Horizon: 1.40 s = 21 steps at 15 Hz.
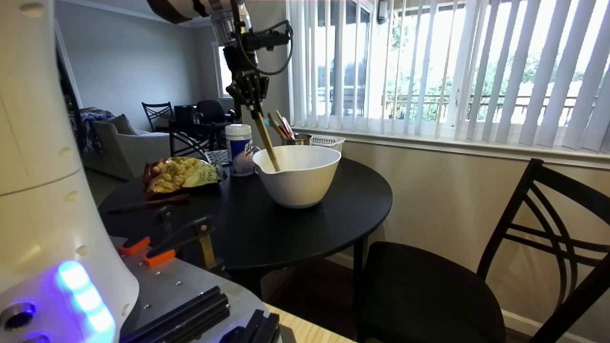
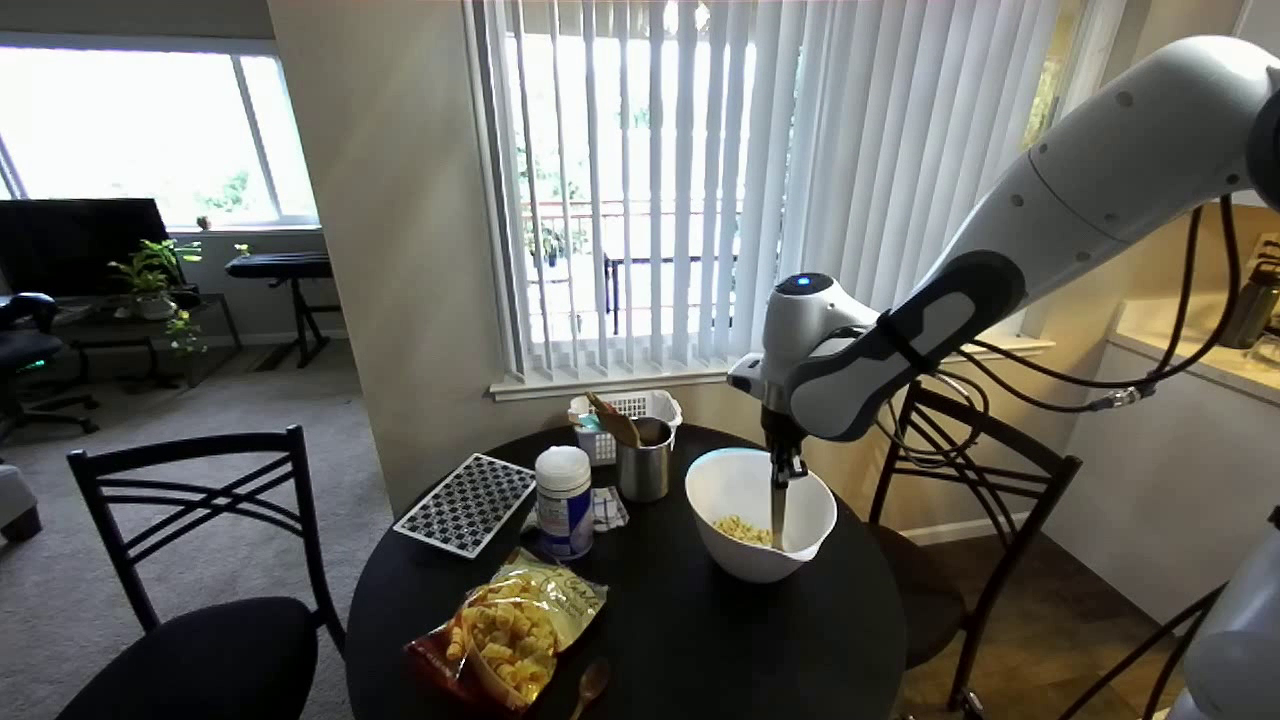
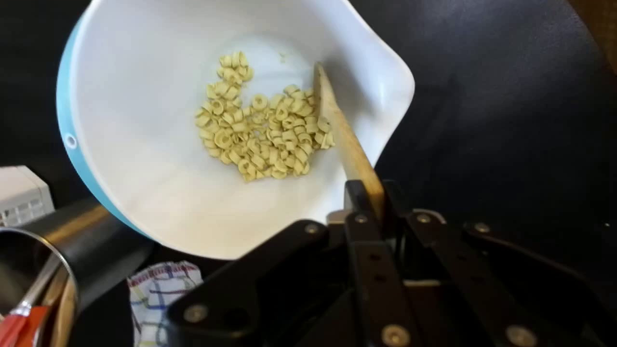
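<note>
Gripper clenched on the wooden spatula; its far end sits below me in the white bowl, at the edge of the pasta. I'd judge stirring part-done: pasta and spatula in, pasta unevenly spread, spatula not yet out.

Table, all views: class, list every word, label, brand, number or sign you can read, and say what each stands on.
No text can be read.
Canister: print on its blue and white side, too small and blurred to read.
Bag: what looks like lettering on its pale part, too blurred to read.
Bowl and spatula: no lettering shows.
</note>
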Each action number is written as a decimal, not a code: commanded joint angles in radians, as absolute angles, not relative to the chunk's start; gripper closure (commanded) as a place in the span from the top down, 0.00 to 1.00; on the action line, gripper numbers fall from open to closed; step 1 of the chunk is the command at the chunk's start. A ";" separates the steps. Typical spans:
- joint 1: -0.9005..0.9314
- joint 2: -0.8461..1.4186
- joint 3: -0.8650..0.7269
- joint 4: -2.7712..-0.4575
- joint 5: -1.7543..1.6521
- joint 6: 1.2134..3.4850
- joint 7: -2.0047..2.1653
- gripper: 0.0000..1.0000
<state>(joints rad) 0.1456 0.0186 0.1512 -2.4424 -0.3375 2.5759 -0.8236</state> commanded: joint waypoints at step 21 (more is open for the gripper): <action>0.193 0.167 0.094 -2.453 -0.284 3.022 -0.905 0.06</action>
<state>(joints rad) 0.1566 0.1657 0.1650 -2.4303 -0.1853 2.9535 -1.0138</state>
